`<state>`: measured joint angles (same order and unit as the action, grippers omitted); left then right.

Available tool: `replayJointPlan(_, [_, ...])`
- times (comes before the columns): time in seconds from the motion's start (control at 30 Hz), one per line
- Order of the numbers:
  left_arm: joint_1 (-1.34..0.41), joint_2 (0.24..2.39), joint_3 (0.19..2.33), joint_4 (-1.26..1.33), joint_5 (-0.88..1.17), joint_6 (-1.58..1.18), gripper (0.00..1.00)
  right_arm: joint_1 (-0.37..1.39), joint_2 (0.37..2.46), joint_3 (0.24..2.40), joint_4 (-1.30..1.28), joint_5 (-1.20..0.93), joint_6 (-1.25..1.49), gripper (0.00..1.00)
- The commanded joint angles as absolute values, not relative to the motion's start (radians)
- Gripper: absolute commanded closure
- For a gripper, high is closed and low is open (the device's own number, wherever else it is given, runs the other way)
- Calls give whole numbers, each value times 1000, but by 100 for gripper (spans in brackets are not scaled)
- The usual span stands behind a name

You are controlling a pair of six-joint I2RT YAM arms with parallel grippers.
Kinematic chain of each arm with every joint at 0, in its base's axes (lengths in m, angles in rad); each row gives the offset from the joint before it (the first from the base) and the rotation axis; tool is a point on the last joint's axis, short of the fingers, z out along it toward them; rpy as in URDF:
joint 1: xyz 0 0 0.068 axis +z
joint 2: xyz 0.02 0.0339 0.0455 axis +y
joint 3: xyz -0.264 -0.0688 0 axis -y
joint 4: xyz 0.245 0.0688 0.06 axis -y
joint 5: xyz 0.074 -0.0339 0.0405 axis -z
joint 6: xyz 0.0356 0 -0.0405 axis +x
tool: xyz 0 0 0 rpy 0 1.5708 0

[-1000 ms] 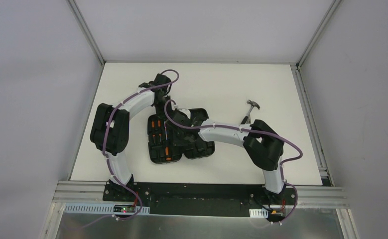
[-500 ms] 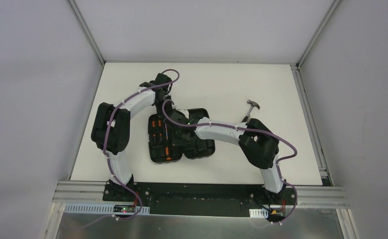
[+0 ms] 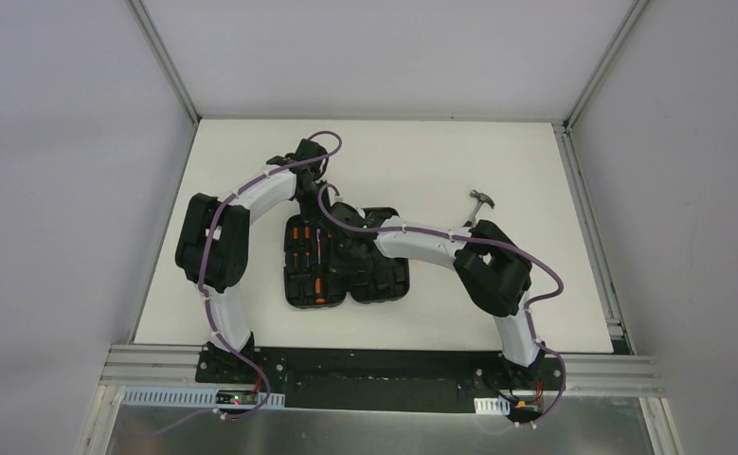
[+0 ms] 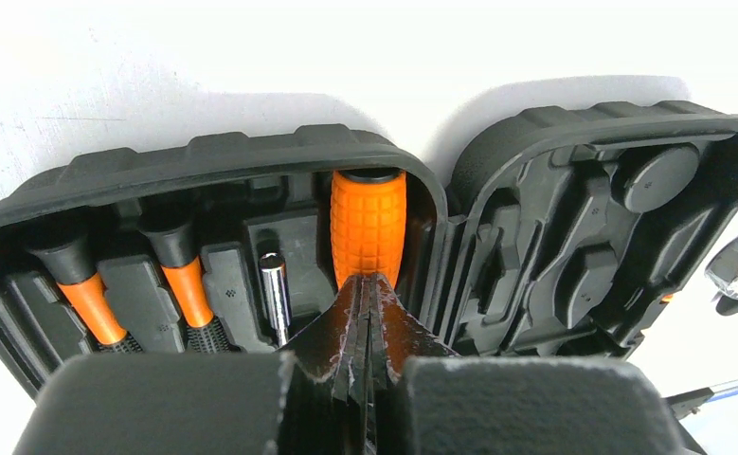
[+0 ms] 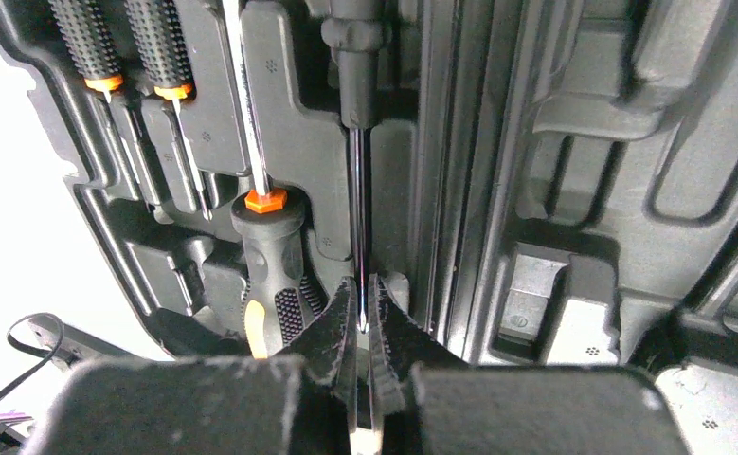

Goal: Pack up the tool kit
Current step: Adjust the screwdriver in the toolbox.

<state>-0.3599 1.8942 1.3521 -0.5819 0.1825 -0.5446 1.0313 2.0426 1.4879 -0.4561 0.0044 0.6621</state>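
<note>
The black tool case [image 3: 384, 284] lies open at mid-table, with orange-and-black screwdrivers in its left half [image 4: 204, 156]. My left gripper [image 4: 369, 282] is shut and empty at the case's far edge [image 3: 300, 180]. Its tips touch the orange handle of the large screwdriver [image 4: 369, 223] in the slot beside the hinge. My right gripper [image 5: 360, 286] is over the case [image 3: 346, 248], shut on that screwdriver's thin metal shaft [image 5: 357, 209]. The hammer [image 3: 479, 205] lies on the table to the right of the case.
Two small screwdrivers [image 4: 90, 303] and a chrome socket bit [image 4: 275, 289] sit in the left half. A mid-size screwdriver with an orange collar [image 5: 268, 242] lies left of the gripped shaft. The right half [image 5: 583, 190] shows bare moulded slots. White table surrounds the case.
The right arm has barely moved. The left arm has barely moved.
</note>
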Motion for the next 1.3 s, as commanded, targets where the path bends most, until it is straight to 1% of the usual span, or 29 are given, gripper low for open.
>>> replayJointPlan(0.0, [-396,2029,1254,-584,158,-572,100,1015,2191,1408,-554,79,655,100])
replayJointPlan(0.63, [-397,1992,1173,-537,129,-600,100,987,2371,1361,-627,230,587,100])
replayJointPlan(0.77, [-397,1963,1141,-521,114,-612,100,974,2387,1341,-611,211,558,100])
replayJointPlan(0.83, [-397,1944,1122,-514,105,-622,100,982,2369,1326,-591,178,530,100])
replayJointPlan(1.0, [-397,1840,1025,-470,79,-653,100,1068,2218,1342,-585,141,473,100])
replayJointPlan(1.07, [-397,1789,998,-461,63,-661,100,1091,2158,1369,-608,153,467,95])
replayJointPlan(1.2, [-397,1693,932,-442,43,-683,100,1098,2038,1394,-634,197,466,90])
replayJointPlan(1.27, [-397,1637,894,-427,25,-697,100,1098,1985,1399,-648,222,460,82])
